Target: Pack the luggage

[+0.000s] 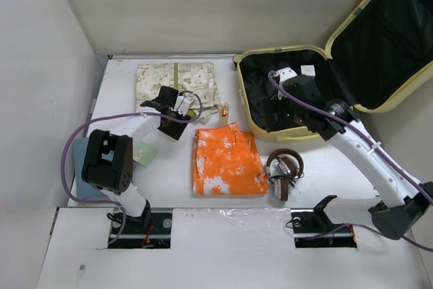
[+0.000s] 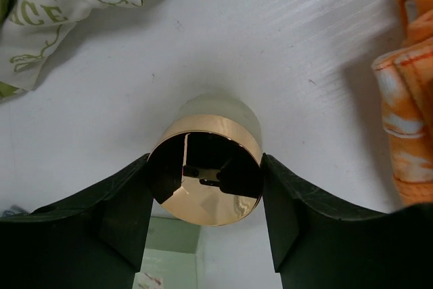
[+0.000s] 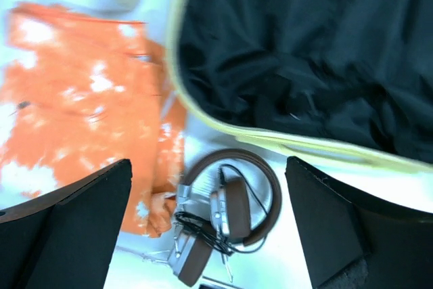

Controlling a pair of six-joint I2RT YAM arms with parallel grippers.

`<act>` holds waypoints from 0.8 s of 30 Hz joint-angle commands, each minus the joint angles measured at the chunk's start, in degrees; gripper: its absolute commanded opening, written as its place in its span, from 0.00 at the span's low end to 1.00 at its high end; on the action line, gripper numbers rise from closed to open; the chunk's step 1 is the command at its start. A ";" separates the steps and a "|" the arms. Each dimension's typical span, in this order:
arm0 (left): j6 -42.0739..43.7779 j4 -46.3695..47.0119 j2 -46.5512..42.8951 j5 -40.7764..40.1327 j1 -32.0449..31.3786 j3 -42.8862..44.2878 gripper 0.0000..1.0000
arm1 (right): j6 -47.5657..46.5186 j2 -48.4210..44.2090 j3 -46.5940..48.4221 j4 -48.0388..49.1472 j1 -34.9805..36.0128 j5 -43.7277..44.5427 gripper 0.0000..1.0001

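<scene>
**Top view.**
- One pale yellow luggage (image 1: 252,121) is seen at the far right of the table (image 1: 169,187). It lies open, its black-lined base flat and its lid propped up behind.
- Three cloth items are counted. One cream cloth with green print (image 1: 176,79) lies at the far side. One folded orange-and-white garment (image 1: 226,162) lies at the centre. One light blue cloth lies partly under the left arm.
- One pair of brown headphones (image 1: 284,170) is noted just right of the orange garment, in front of the luggage.
- One small orange-tinted bottle (image 1: 223,108) stands between the cloth and the garment.
- One pale green card (image 1: 144,152) lies beside the left arm.
- The left gripper (image 1: 186,113) is held at the near edge of the cream cloth.
- The right gripper (image 1: 284,103) is held over the open base.

**Left wrist.**
- One round gold-capped container (image 2: 216,126) is pinched between the two black fingers (image 2: 128,201), and both pads touch its sides.
- White table, a corner of the printed cloth and the edge of the orange garment are seen around it.

**Right wrist.**
- The two fingers (image 3: 74,221) are spread wide, and nothing is gripped.
- Below them the headphones are seen. The orange garment is to the left, and the rim and black lining of the luggage are above.
- The picture is blurred.
</scene>
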 commanded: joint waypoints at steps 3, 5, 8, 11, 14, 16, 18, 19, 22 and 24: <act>3.66 -11.07 -7.37 5.83 0.25 11.86 0.00 | -7.09 -8.07 -3.33 10.80 3.51 -10.95 0.99; 7.70 -13.46 -9.83 8.56 -0.62 17.03 0.00 | -7.10 -9.31 -4.57 18.50 3.51 -15.61 0.99; 14.71 -16.89 -11.77 11.37 -3.96 21.62 0.00 | -7.10 -8.19 -4.50 25.22 2.89 -18.09 0.99; 19.65 -17.42 -13.79 10.86 -9.75 25.23 0.00 | -3.86 -2.13 0.50 28.58 1.06 -19.67 0.99; 23.88 -17.42 -15.12 9.80 -15.99 25.94 0.00 | 0.53 4.63 6.56 27.96 -1.85 -26.52 0.99; 24.67 -16.81 -16.43 11.02 -18.20 26.56 0.00 | 2.73 6.32 7.11 30.76 -2.55 -31.52 0.99; 24.68 -15.50 -17.05 11.73 -20.48 27.17 0.00 | 7.12 6.32 5.45 33.92 -3.08 -34.25 0.99; 24.68 -15.49 -17.05 11.73 -21.36 27.87 0.00 | 8.96 6.32 4.05 38.03 -3.08 -36.18 0.99; 24.15 -13.91 -17.58 9.28 -25.05 30.15 0.00 | 15.30 5.01 -0.27 41.84 -3.08 -37.34 0.99; 23.63 -12.42 -17.58 8.66 -26.89 30.16 0.00 | 16.80 4.39 -1.05 41.85 -2.03 -37.34 0.99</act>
